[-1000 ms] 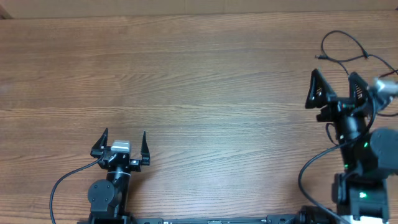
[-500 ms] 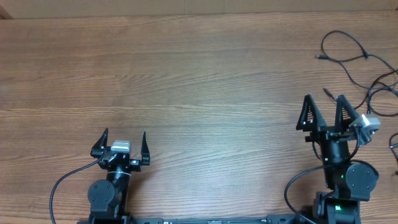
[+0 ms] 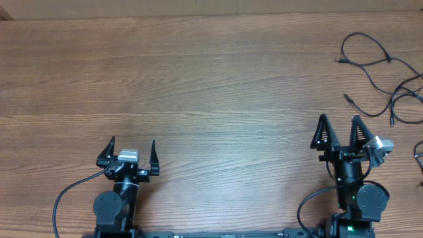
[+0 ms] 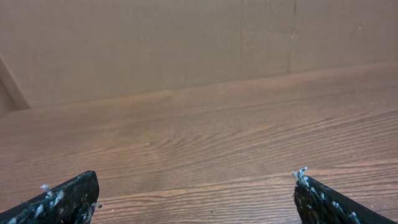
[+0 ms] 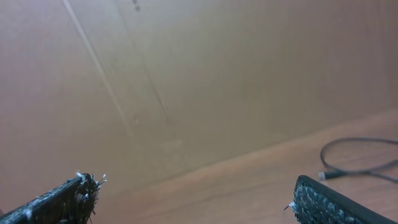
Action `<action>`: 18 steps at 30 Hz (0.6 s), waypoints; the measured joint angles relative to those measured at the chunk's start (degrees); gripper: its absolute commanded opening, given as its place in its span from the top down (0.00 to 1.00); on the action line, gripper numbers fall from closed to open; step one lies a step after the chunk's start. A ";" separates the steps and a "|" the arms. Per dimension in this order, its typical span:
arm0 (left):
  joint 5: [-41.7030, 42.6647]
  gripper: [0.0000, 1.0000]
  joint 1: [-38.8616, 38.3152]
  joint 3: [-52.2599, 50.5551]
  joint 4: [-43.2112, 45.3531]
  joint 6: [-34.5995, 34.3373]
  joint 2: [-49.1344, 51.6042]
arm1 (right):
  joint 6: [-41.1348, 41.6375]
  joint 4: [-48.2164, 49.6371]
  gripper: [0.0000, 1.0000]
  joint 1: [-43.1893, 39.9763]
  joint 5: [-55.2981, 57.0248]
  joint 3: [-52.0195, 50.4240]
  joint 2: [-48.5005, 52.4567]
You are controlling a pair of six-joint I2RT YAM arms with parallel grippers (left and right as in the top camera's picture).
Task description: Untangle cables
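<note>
A: How did the cables (image 3: 385,61) look to us?

B: We saw thin black cords, far thinner than either gripper, lying slack on the brown wood-grain bench (image 3: 198,79). One cord made an open loop, and small dark plugs ended the strands. We counted at least three plugs from overhead. Some strands crossed one another close to the right edge, and a few ran out of view there, so we could not tell how many cords there were.

A: And where were they?

B: We placed them by the far right corner, trailing down along the right edge. In the right wrist view we caught one curved strand (image 5: 357,140) with its plug (image 5: 324,176) resting flat on the wood.

A: What about the right gripper (image 3: 340,119)?

B: We found it released, its fingers spread wide with nothing between them. It sat near the near edge towards the right corner, close to the nearest plug (image 3: 346,97) but not touching it.

A: The left gripper (image 3: 132,141)?

B: We saw it released as well, fingers apart over bare wood by the near edge on the left, well apart from every cord.
</note>
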 measured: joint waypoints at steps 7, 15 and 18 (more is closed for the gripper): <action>0.00 0.00 0.00 0.00 0.02 0.00 0.00 | 0.00 -0.63 0.00 0.00 0.24 -2.27 -1.22; 0.00 0.00 0.00 0.00 0.00 0.00 0.00 | 0.02 -3.74 0.00 0.00 0.37 -2.27 -1.38; 0.00 0.00 0.00 0.00 0.00 0.00 0.00 | 0.02 -7.06 0.00 0.00 0.37 -2.27 -1.97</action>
